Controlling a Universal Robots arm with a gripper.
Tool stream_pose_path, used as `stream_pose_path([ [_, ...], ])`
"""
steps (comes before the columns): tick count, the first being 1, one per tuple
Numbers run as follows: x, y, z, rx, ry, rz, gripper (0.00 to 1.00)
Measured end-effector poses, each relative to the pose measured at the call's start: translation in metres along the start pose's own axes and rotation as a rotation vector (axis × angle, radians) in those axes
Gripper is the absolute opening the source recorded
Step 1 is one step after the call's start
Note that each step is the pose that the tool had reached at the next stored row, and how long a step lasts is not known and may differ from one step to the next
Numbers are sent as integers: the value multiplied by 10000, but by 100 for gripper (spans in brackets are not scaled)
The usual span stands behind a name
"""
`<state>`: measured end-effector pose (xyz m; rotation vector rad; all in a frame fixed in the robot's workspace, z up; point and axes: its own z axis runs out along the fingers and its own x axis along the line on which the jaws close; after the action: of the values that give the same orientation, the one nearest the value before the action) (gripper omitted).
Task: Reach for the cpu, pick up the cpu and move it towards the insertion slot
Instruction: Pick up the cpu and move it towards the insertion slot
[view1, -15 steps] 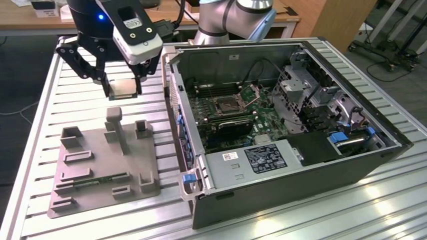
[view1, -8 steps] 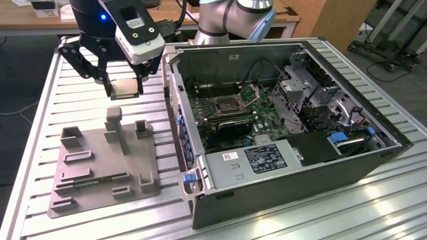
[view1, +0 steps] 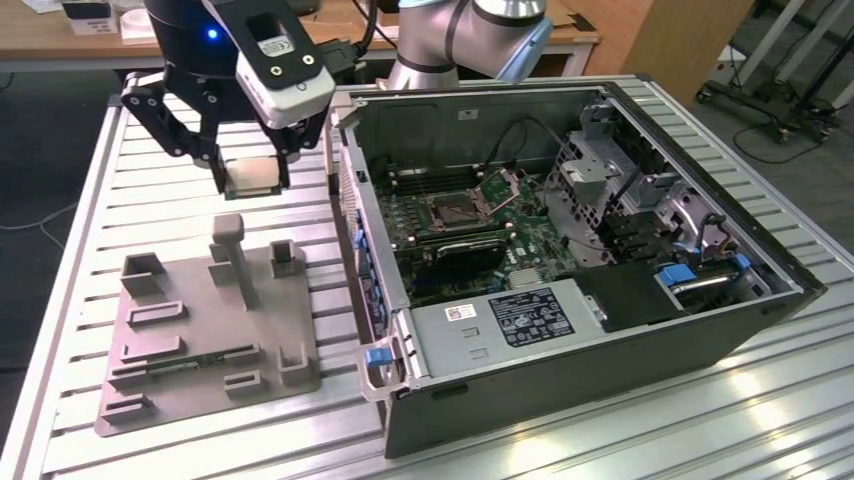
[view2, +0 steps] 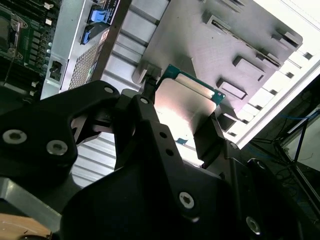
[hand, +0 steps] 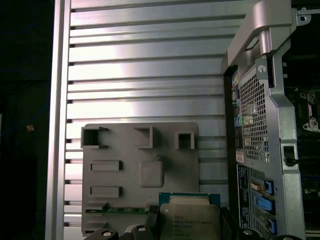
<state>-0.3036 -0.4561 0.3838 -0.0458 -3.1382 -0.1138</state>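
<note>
We see one cpu (hand: 190, 220) pinched between the gripper's (view1: 252, 173) two fingers (view2: 207, 142), raised off the table (view1: 160, 205) near one tray (view1: 200, 290) holding one memory stick (hand: 117, 210). One slot (view1: 445, 210) lies well apart, inside one open case (view1: 534, 400).

light: bright, even, overhead | glare: white sheen on the slatted metal table (view1: 694, 420) in the exterior view; washed-out patch on the cpu (view2: 184, 102) in the second wrist view | shadow: computer case (view1: 574, 390) interior dimmer; floor (hand: 25, 125) in the first wrist view near black
</note>
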Motion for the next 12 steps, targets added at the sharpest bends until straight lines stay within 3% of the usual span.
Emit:
stream_pose_path([
  [12,-35,1,0,0,0,0,55],
])
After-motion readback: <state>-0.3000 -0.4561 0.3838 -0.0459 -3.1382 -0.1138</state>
